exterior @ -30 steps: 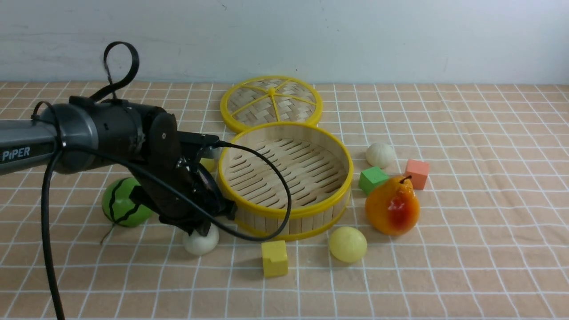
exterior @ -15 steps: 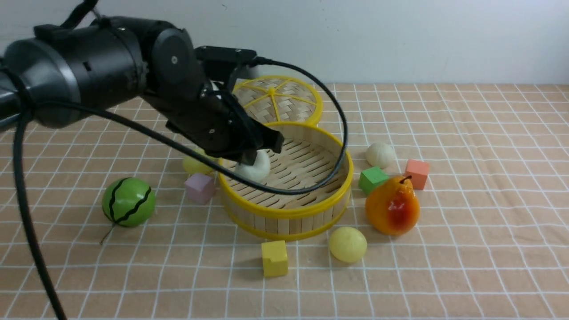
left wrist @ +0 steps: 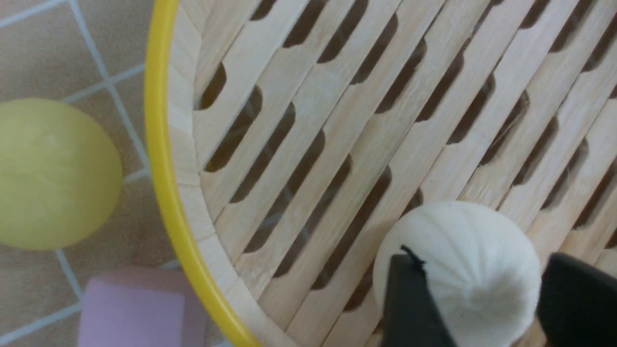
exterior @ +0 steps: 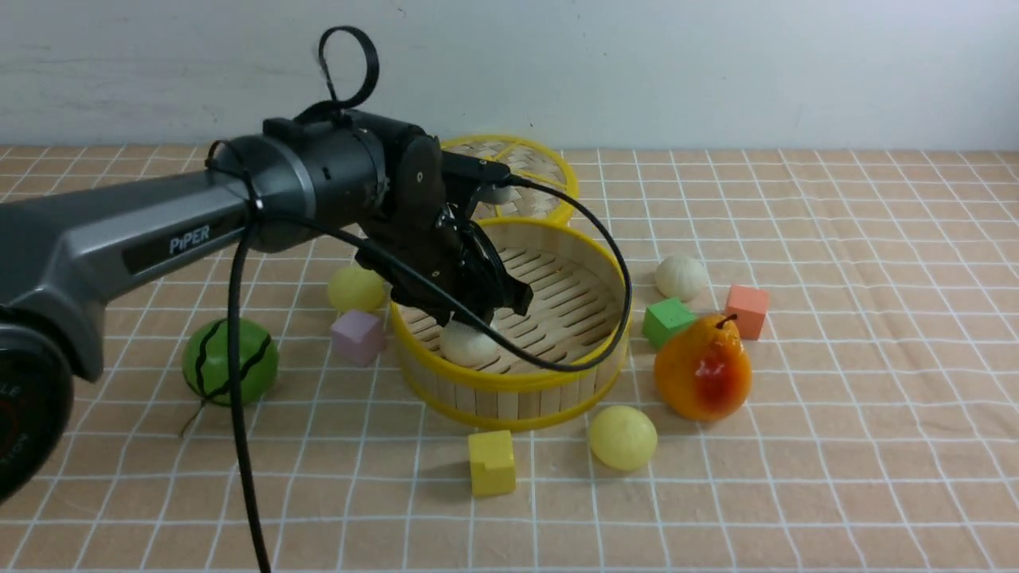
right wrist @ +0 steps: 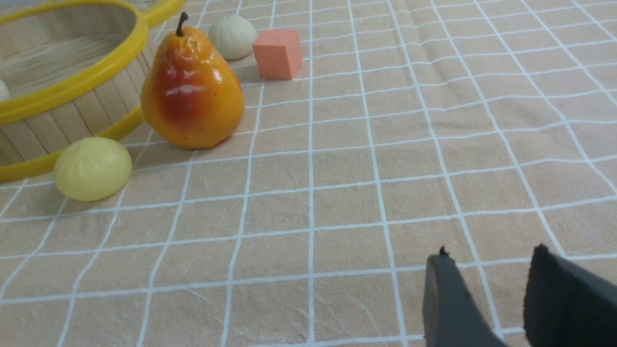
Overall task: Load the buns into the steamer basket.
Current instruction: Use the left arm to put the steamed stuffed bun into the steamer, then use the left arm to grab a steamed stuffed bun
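Off-white bun (left wrist: 458, 260) on steamer basket (left wrist: 164, 144) floor between wide-apart fingers (left wrist: 409, 299) of left pincer (left wrist: 477, 270); right pincer (right wrist: 490, 251) apart

Steamer basket (exterior: 517, 398): right and far floor bare, open from above; near-left part taken by the left arm (exterior: 318, 187) and one white bun (exterior: 466, 344). Left flank: a yellow bun (exterior: 356, 288) and purple cube (exterior: 357, 336) close to the wall. Right flank: green cube (exterior: 667, 320) and pear (exterior: 704, 368) crowd the rim; cloth (exterior: 876, 398) beyond lies open.
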